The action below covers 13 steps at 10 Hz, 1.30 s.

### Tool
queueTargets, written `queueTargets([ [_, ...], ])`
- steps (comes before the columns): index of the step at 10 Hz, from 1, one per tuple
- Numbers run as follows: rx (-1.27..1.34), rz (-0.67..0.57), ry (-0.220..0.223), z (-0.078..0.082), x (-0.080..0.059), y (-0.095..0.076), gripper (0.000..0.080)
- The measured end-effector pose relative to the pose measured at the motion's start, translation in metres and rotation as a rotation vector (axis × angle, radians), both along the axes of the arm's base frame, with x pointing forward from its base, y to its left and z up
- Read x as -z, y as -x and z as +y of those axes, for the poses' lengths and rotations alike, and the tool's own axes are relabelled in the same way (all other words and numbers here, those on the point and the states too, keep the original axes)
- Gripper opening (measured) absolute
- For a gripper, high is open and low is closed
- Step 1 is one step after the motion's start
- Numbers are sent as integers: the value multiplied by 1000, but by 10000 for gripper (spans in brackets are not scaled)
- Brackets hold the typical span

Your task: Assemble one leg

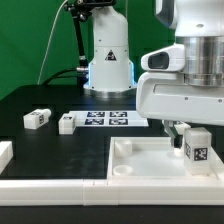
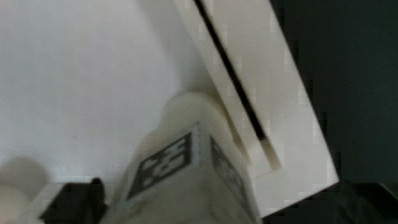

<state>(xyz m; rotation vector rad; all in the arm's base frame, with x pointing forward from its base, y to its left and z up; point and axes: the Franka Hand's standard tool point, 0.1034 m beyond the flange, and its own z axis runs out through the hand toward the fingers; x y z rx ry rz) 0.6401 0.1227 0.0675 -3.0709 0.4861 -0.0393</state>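
Observation:
A white leg (image 1: 197, 149) with a black-and-white tag stands upright inside the large white panel (image 1: 140, 163), near its front corner on the exterior view's right. My gripper (image 1: 188, 138) hangs over it with the jaws straddling the leg. In the wrist view the tagged leg (image 2: 178, 160) rises between the jaws, next to the panel's raised rim (image 2: 249, 85). One dark finger (image 2: 71, 202) stands apart from the leg with white panel showing between them, so the gripper (image 2: 178, 208) is open. Two more legs (image 1: 37, 118) (image 1: 67, 123) lie loose on the black table.
The marker board (image 1: 108, 120) lies flat behind the panel, in front of the arm's base (image 1: 108, 65). A white part (image 1: 5, 153) sits at the left edge. A long white piece (image 1: 50, 186) runs along the front.

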Motion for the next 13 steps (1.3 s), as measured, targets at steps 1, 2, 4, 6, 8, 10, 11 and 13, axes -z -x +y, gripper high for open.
queueTargets([
  [1, -93, 2, 6, -2, -3, -2, 649],
  [2, -232, -3, 17, -3, -4, -2, 649],
  [4, -371, -4, 33, -7, -5, -1, 649],
  [6, -392, -3, 38, -8, -4, -1, 527],
  [8, -348, -2, 37, -8, -4, -1, 290],
  [10, -340, -2, 37, -9, -3, -1, 290],
  [11, -212, 1, 30, -8, -3, -1, 290],
  [13, 76, 10, 25, -4, -2, 1, 290],
])
